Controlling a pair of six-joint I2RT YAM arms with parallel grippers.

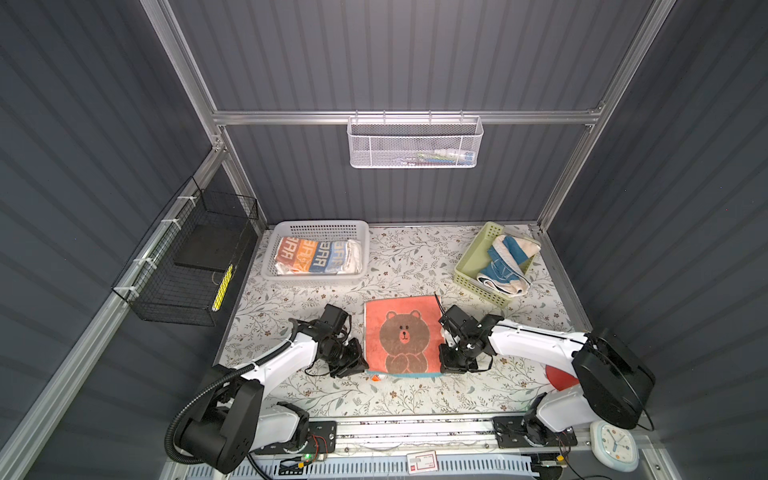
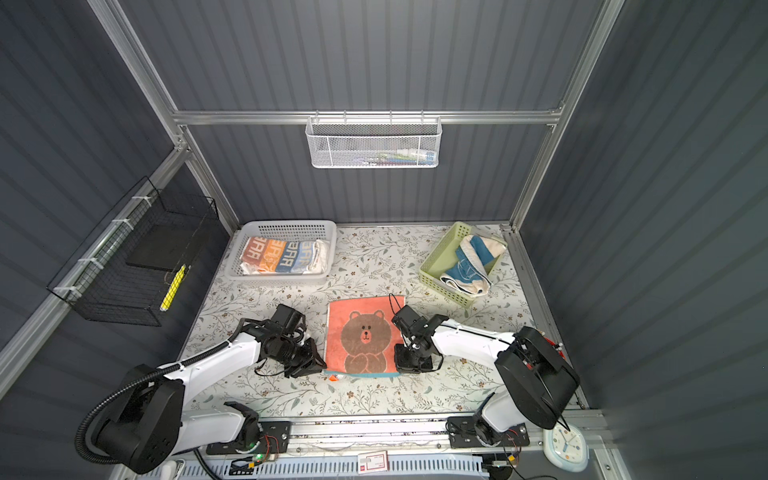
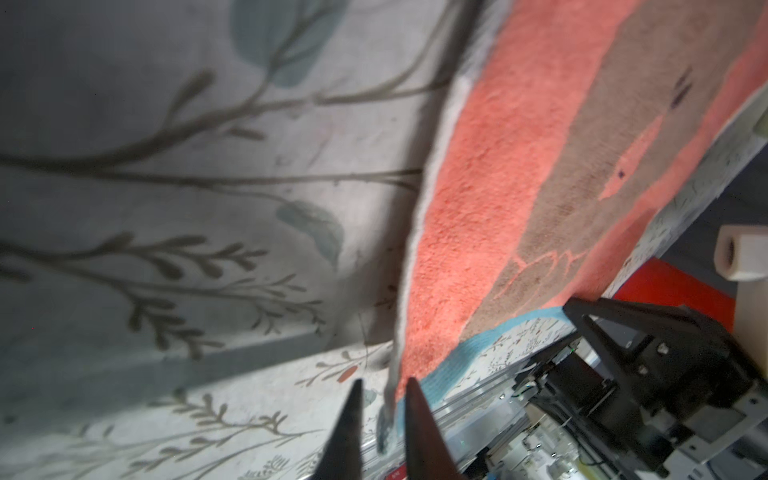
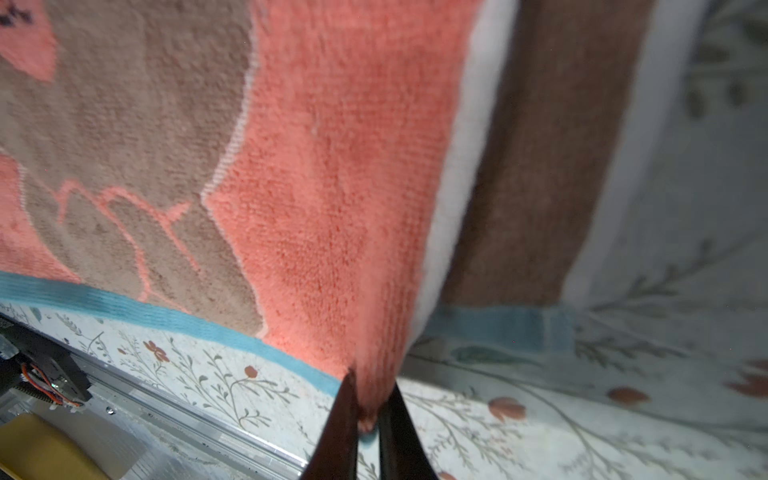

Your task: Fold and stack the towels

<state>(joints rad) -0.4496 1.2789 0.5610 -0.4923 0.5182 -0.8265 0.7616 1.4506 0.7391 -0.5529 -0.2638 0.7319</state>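
A coral-orange towel (image 1: 403, 332) (image 2: 365, 332) with a brown bear picture lies flat in the middle of the flowered table. My left gripper (image 1: 361, 368) (image 3: 385, 380) is shut on its near-left corner, the white hem pinched between the dark fingers. At the near-right corner my right gripper (image 1: 446, 365) (image 4: 372, 380) is shut on the cloth (image 4: 332, 166), which bunches up between the tips. An orange-blue lettered towel (image 1: 311, 255) lies folded in the white basket (image 1: 291, 228) beside a white towel (image 1: 353, 253). A cream and blue towel (image 1: 509, 266) lies crumpled in the green basket (image 1: 469, 266).
A black wire basket (image 1: 187, 257) hangs on the left wall and a white mesh basket (image 1: 415, 143) on the back rail. A red disc (image 1: 559, 376) lies under the right arm. A clock (image 1: 615, 444) sits by the front rail.
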